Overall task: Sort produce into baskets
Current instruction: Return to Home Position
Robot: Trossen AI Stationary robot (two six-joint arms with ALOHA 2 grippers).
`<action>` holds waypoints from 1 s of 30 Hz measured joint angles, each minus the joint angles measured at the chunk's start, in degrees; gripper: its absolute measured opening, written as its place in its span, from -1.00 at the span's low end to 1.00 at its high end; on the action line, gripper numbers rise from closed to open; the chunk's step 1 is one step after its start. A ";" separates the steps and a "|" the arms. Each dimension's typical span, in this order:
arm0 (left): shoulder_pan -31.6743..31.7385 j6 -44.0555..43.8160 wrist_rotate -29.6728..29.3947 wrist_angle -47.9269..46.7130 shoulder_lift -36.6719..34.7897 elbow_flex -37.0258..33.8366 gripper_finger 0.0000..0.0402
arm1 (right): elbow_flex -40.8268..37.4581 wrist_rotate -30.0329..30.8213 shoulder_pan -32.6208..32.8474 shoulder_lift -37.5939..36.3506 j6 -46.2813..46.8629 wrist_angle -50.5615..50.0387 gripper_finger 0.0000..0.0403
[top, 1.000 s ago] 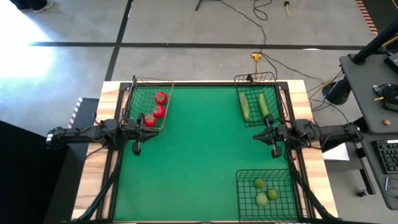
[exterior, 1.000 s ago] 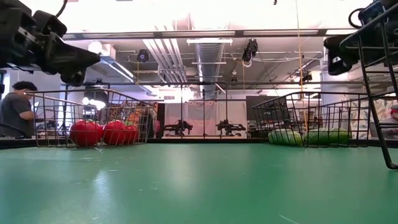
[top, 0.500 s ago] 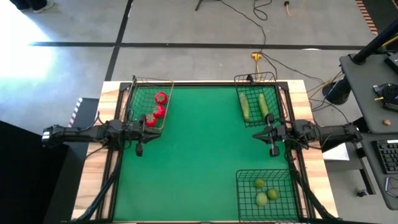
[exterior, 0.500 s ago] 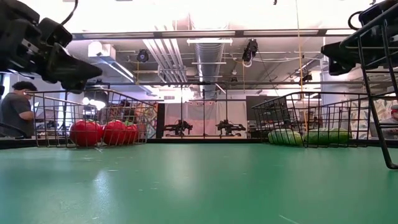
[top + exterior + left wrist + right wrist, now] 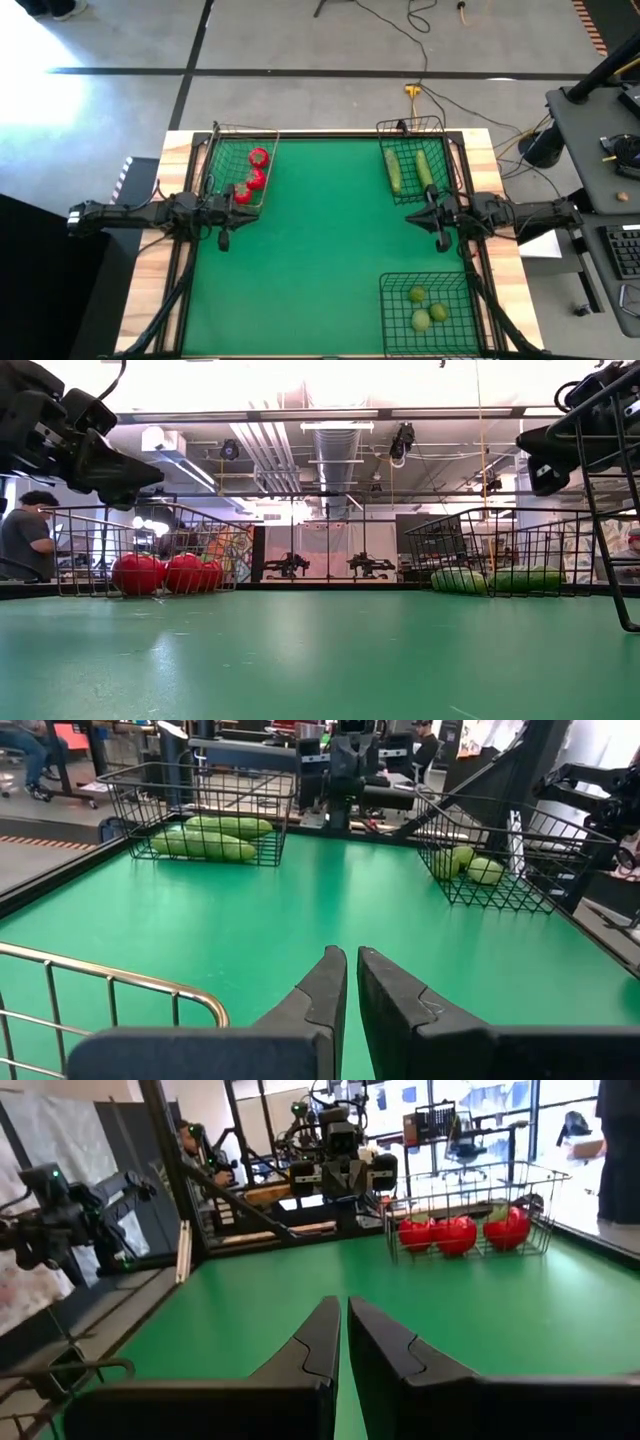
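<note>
Three wire baskets stand on the green mat [image 5: 320, 250]. The far-left basket [image 5: 225, 150] holds red tomatoes [image 5: 252, 178]. In the far-right basket [image 5: 440, 160] lie green cucumbers [image 5: 408, 170]. Limes [image 5: 428, 308] fill the near-right basket [image 5: 395, 305]. My left gripper [image 5: 240, 205] hangs shut and empty over the mat's left edge, beside the tomato basket's near rim [image 5: 120, 980]. My right gripper [image 5: 412, 216] hangs shut and empty at the mat's right edge, between the cucumber basket and the lime basket. Both point level across the mat toward each other.
The mat's middle [image 5: 320, 650] lies bare between the baskets. Black frame rails [image 5: 185, 290] run along the table's left and right sides. A side table [image 5: 600, 150] with gear stands to the right. A person [image 5: 22, 535] sits in the room beyond the far edge.
My left gripper has tipped a little downward at the mat's left edge. My right gripper has rolled slightly about its own axis without leaving its place. Both have stayed shut, and the produce has not moved.
</note>
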 joint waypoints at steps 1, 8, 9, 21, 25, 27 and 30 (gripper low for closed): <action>0.00 0.00 -0.02 0.00 0.00 0.02 -0.93 | 0.00 -0.02 0.00 0.00 0.79 0.02 -0.91; 0.00 0.00 -0.02 0.15 0.15 0.07 -0.93 | -0.02 -0.03 0.00 0.02 0.82 0.00 -0.91; 0.00 0.00 0.00 0.15 0.20 0.09 -0.93 | -0.02 -0.03 0.00 0.04 0.86 0.02 -0.91; 0.00 0.00 0.00 0.33 0.25 0.14 -0.93 | -0.04 -0.03 0.00 0.02 0.77 0.00 -0.91; 0.00 0.00 0.00 0.35 0.27 0.15 -0.93 | -0.04 -0.03 0.00 0.02 0.85 0.00 -0.91; 0.00 0.00 0.00 0.35 0.27 0.15 -0.93 | -0.04 -0.03 0.00 0.02 0.77 0.00 -0.91; 0.00 0.00 0.00 0.35 0.27 0.17 -0.93 | -0.04 -0.03 0.00 0.02 0.85 0.00 -0.91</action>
